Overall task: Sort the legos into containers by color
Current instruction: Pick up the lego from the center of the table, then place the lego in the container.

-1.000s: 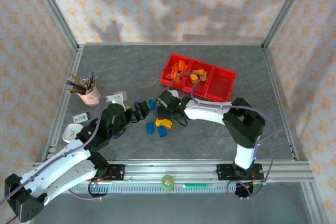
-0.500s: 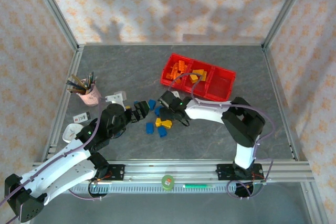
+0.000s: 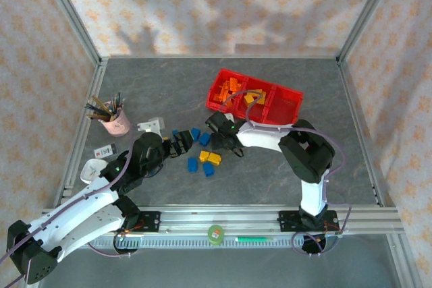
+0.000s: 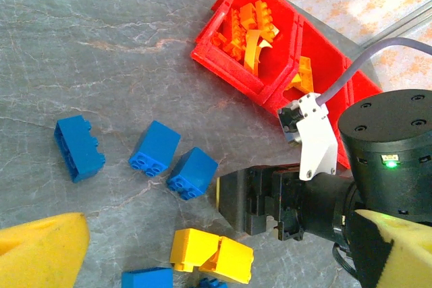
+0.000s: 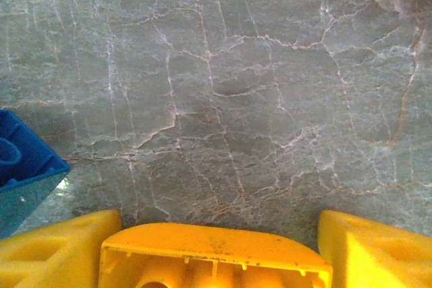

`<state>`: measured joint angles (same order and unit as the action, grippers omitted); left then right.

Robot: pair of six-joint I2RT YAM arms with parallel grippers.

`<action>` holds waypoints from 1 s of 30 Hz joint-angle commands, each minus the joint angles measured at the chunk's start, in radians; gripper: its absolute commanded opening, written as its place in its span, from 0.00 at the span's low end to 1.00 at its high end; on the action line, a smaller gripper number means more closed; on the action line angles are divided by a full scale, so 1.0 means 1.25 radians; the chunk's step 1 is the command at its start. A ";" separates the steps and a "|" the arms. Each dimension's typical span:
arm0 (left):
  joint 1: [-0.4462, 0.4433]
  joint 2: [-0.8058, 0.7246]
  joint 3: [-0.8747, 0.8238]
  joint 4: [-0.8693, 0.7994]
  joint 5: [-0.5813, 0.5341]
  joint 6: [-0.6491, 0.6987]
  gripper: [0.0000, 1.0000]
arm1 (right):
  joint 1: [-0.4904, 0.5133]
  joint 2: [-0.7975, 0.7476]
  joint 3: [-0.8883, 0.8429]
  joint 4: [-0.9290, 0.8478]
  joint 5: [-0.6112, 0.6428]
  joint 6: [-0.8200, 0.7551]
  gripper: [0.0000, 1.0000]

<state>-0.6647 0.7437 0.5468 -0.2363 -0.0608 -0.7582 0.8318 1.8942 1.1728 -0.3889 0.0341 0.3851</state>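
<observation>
Left pincer [image 3: 179, 144] well above counter [image 3: 288, 182], fingers spread wide. Just beyond it: loose legos [image 4: 155, 150], blue and yellow, scattered on counter. Right pincer [image 5: 216, 231] beside them, still closing. Farther back: red containers [image 3: 284, 108] in row, orange legos [image 3: 228, 90] piled in left bin.

Top cam high, downward; wrist cams low, prob. sharing blue legos [image 4: 156, 148]
</observation>
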 commanded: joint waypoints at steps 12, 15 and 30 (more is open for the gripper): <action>0.008 0.024 0.044 0.035 0.029 0.027 0.99 | -0.050 -0.150 -0.023 -0.024 -0.008 0.008 0.63; 0.008 0.056 0.064 0.064 0.048 0.037 0.99 | -0.106 -0.176 0.003 -0.047 0.016 -0.006 0.63; 0.008 0.324 0.190 0.203 0.158 0.070 0.99 | -0.362 0.040 0.310 -0.085 0.060 -0.085 0.64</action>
<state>-0.6647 1.1183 0.7376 -0.0444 0.0933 -0.6949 0.3988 1.8687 1.4868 -0.4473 0.0715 0.3119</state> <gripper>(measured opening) 0.992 0.645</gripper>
